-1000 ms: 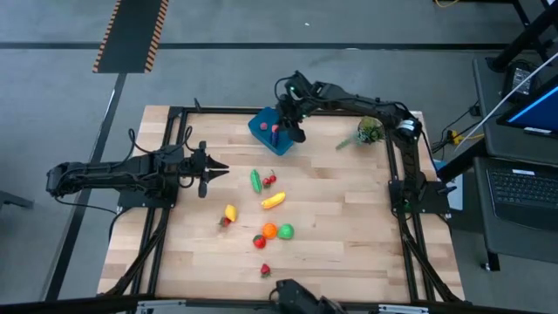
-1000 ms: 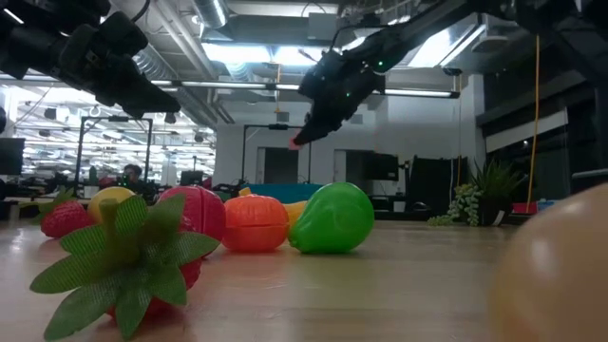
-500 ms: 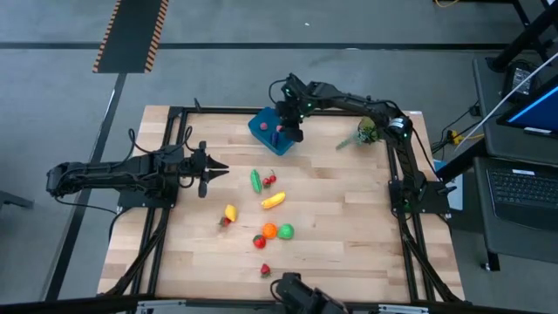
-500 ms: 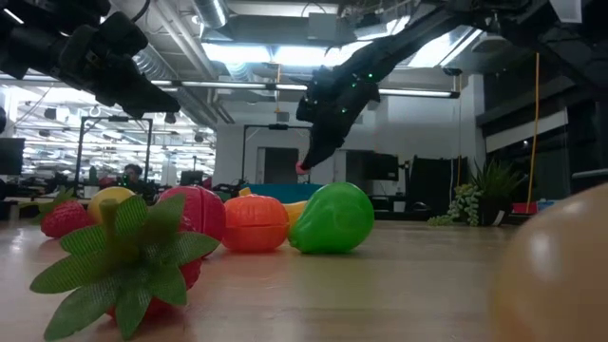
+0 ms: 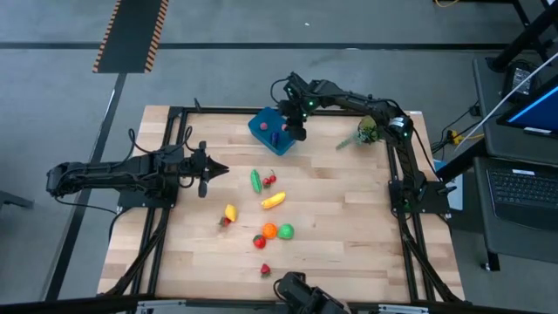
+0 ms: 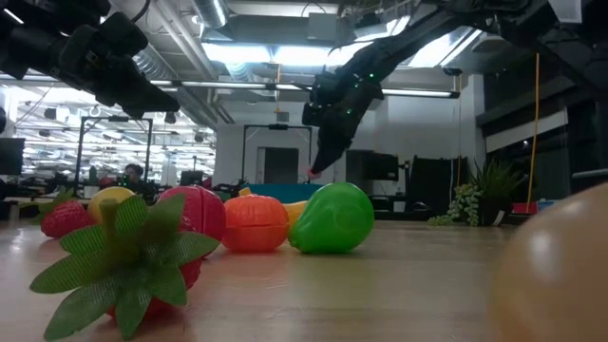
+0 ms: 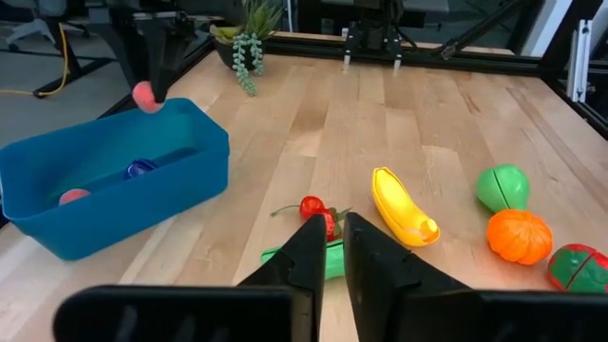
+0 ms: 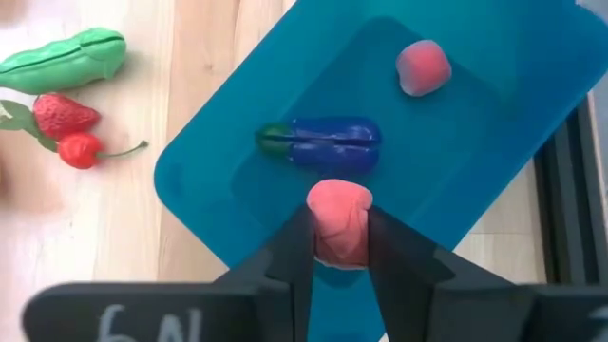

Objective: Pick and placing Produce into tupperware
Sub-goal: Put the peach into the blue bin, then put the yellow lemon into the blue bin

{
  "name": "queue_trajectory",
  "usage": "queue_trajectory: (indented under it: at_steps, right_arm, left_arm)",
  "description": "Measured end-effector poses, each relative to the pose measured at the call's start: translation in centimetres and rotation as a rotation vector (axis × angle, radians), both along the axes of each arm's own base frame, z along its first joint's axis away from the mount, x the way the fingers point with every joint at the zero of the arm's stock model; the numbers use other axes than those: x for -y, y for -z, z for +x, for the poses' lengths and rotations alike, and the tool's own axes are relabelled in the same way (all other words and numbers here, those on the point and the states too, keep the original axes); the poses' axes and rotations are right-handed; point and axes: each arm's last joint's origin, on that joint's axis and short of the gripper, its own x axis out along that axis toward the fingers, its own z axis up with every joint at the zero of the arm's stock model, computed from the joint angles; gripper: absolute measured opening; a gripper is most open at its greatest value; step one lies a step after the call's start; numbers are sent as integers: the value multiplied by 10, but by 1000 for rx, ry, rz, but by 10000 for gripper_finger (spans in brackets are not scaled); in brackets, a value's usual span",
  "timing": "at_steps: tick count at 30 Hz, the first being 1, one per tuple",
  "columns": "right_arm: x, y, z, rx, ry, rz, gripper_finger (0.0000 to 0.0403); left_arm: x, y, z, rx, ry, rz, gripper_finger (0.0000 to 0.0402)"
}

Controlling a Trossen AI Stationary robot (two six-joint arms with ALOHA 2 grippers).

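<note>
The blue tupperware (image 5: 270, 130) sits near the far edge of the wooden bench (image 5: 340, 218), and inside it lie a purple eggplant (image 8: 323, 142) and a pink-red peach (image 8: 424, 66), apart from each other on its floor. Directly above the container's right side hangs the right hand (image 8: 340, 249), its two fingers clenched on a pink rounded piece of produce (image 8: 339, 218) that has not dropped; this piece is clear of the walls. Just outside the tupperware, toward the bench's middle, lie a green pea pod (image 5: 255, 180) and red cherries (image 5: 270, 180), then a yellow banana (image 5: 274, 201). Farther from the container are an orange (image 5: 270, 230), a green pear (image 5: 286, 230), a red piece (image 5: 259, 241), a yellow one (image 5: 230, 212) and a lone strawberry (image 5: 265, 270), with bare wood all around them. A leafy sprig (image 5: 366, 133) lies beside the container, toward the right arm's base. The left hand (image 5: 220, 169), fingers closed on nothing, hovers well away from the tupperware at the bench's left side.
</note>
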Motion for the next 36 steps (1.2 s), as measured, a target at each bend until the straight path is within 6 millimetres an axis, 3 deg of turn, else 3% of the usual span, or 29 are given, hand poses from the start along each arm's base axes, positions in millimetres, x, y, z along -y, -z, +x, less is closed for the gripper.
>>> queue_trajectory:
  at_steps: [12, 23, 36]
  right_arm:
    - [-7, 3, 2, -12, -6, 13, 102]
    - [-9, 3, 5, 1, -17, 1, 140]
    - [-9, -6, 6, 6, 47, 62, 145]
  left_arm:
    - [0, 0, 0, 0, 0, 0, 22]
    - [0, 0, 0, 0, 1, 0, 47]
    - [0, 0, 0, 0, 0, 0, 73]
